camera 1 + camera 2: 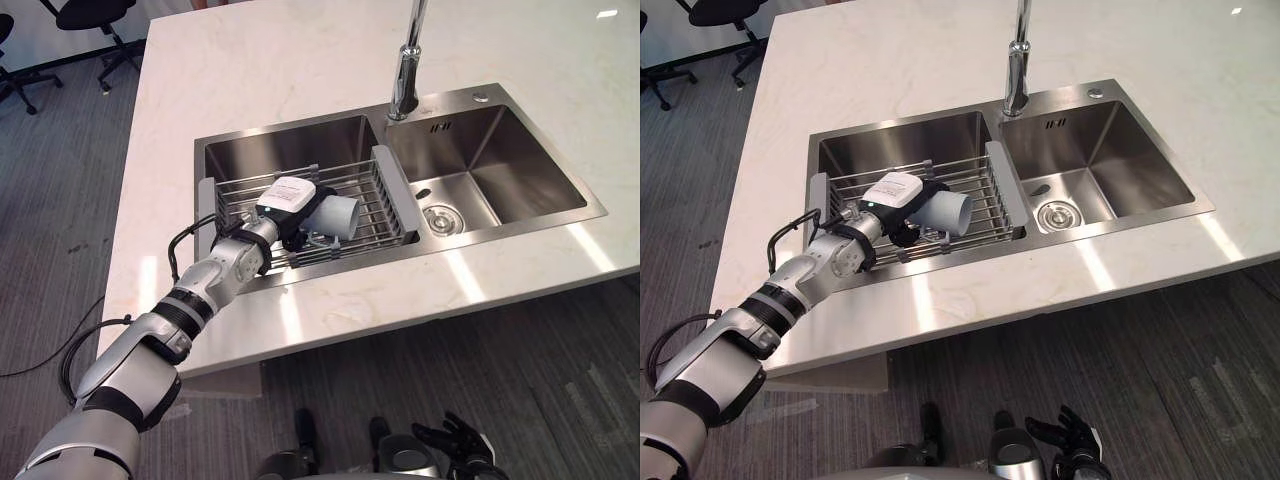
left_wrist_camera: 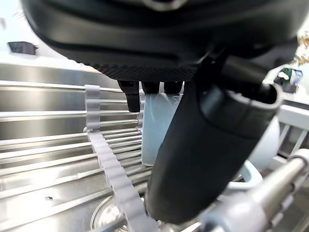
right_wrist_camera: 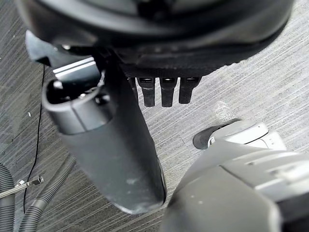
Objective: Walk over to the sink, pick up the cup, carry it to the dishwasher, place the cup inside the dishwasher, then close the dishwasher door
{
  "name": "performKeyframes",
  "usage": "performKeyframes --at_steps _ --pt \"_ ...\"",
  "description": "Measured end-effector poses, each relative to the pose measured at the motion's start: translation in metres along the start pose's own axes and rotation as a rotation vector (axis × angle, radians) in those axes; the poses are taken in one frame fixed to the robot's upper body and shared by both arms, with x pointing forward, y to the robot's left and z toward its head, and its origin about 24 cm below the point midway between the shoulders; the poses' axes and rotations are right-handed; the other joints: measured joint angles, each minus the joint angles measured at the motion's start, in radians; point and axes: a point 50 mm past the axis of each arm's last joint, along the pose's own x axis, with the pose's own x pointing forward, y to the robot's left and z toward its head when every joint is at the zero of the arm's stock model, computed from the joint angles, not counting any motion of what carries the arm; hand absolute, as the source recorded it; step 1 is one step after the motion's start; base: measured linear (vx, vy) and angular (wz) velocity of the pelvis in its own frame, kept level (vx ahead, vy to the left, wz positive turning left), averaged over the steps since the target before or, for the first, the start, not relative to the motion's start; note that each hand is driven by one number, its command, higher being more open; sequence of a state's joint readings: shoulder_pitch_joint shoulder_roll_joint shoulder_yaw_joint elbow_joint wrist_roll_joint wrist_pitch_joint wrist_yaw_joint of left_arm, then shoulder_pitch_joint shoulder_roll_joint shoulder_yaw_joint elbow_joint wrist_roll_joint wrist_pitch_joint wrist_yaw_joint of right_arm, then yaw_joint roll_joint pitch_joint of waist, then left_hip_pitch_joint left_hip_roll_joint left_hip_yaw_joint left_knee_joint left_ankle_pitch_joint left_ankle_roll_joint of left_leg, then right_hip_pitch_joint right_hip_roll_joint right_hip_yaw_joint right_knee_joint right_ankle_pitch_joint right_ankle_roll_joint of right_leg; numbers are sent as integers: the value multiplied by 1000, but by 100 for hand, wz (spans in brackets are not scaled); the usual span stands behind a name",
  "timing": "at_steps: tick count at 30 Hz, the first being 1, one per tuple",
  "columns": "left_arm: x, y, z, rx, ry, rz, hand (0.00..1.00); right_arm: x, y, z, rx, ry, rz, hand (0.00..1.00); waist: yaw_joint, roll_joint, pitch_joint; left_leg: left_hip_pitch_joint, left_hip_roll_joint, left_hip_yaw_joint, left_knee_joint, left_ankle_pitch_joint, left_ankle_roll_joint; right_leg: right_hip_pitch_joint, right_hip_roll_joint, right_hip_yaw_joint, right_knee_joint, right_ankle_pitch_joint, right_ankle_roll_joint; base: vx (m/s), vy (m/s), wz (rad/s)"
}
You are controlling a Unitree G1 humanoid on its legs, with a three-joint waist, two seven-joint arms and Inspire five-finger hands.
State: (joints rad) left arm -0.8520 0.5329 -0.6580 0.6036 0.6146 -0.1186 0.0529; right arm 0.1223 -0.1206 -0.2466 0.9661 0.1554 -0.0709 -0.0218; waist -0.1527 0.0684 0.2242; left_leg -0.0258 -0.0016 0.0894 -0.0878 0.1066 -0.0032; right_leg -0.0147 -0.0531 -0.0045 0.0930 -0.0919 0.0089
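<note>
A pale grey cup lies on its side on a wire rack across the left basin of the sink, with its mouth facing the right basin. My left hand has reached down to the cup's base end. In the left wrist view the cup sits between the thumb and the straight fingers, which lie over its far side. The cup's handle points down at the rack wires. My right hand hangs low over the floor, fingers relaxed.
A tall chrome faucet rises behind the divider between the basins. The right basin has a drain. The pale marble counter surrounds the sink. Office chairs stand on the grey floor at the far left.
</note>
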Motion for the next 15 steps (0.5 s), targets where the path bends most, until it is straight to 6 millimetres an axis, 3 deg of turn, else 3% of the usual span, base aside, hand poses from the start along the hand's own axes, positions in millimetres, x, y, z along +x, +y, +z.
performKeyframes --at_steps 8,12,15 --pt "0 9 -13 39 39 -8 30 0 0 1 -17 1 4 90 -12 10 7 -2 0 4 0 -1 0 0 -1 2 -9 4 1 -1 0 -2" --pt "0 9 -11 -30 43 8 30 0 -1 -1 -15 9 0 90 -15 11 9 -1 -2 -4 0 -1 0 12 -4 -7 -13 7 2 21 -10 7" --pt "-4 6 1 -177 21 64 30 0 -1 -2 -10 13 -2 90 -22 10 12 3 -5 -21 0 0 1 31 -7 -23 -21 8 2 22 -12 13"
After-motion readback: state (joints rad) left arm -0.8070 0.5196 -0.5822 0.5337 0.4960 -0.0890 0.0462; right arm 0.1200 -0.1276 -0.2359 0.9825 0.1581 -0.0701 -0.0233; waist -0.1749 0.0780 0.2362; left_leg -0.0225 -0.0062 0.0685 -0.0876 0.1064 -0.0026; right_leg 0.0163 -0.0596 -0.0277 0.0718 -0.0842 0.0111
